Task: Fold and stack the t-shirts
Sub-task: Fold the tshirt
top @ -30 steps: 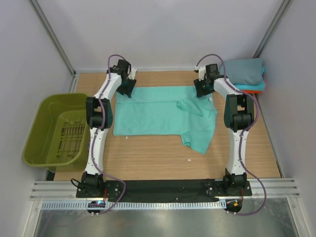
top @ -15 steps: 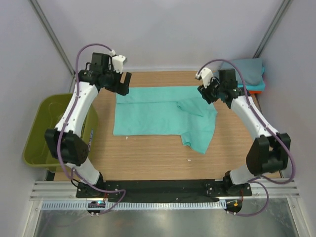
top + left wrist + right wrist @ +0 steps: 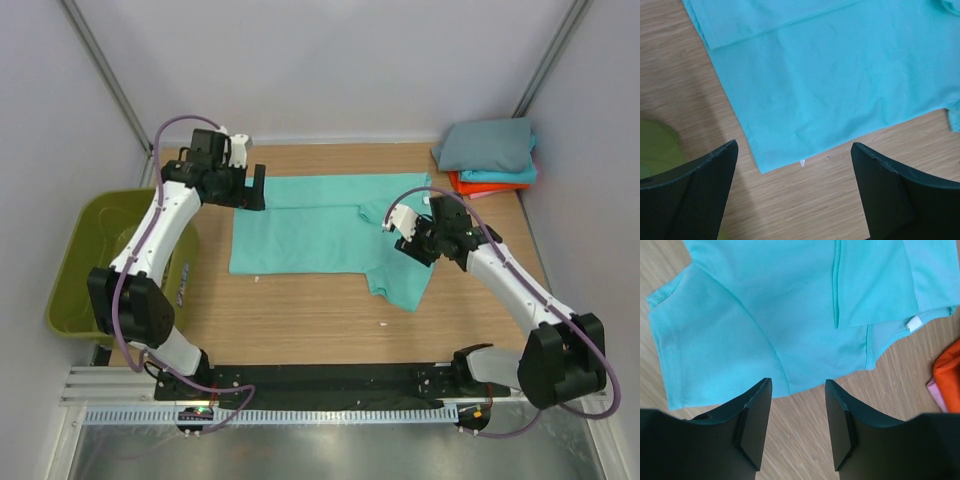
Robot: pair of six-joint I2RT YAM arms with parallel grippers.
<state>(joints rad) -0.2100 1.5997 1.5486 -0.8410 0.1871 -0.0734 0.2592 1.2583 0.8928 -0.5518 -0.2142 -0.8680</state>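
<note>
Top external view: the mint t-shirt (image 3: 320, 235) lies spread on the wooden table (image 3: 300, 315) in the middle of the frame. Its long side runs left to right, and one part trails down toward the lower right. The left gripper (image 3: 250, 187) sits at the shirt's upper-left corner. The right gripper (image 3: 415, 238) is over the shirt's right side, just above the trailing part.

In the left wrist view, the left gripper (image 3: 794, 147) has its jaws spread wide, one finger (image 3: 695, 195) at the lower left of the frame and the other at the lower right. Nothing sits between them. Past the gap lie the mint t-shirt (image 3: 840, 75), with its corner in the lower middle, and bare wood. The fingertips do not appear to touch the cloth.

In the right wrist view, the right gripper (image 3: 797, 385) is about half open. Its two fingers (image 3: 755, 425) stand parallel and grasp nothing. Through the gap show the edge of the mint t-shirt (image 3: 765, 315) and wood. A small white tag (image 3: 912, 324) shows at the shirt's right edge.

In the upper right of the top view, a folded stack rests on the table: a grey t-shirt (image 3: 487, 145) on top, a cyan t-shirt (image 3: 510, 176) under it, then an orange-red t-shirt (image 3: 472, 186), and a pink one at the bottom. An olive-green basket (image 3: 75, 270) sits at the left edge.
</note>
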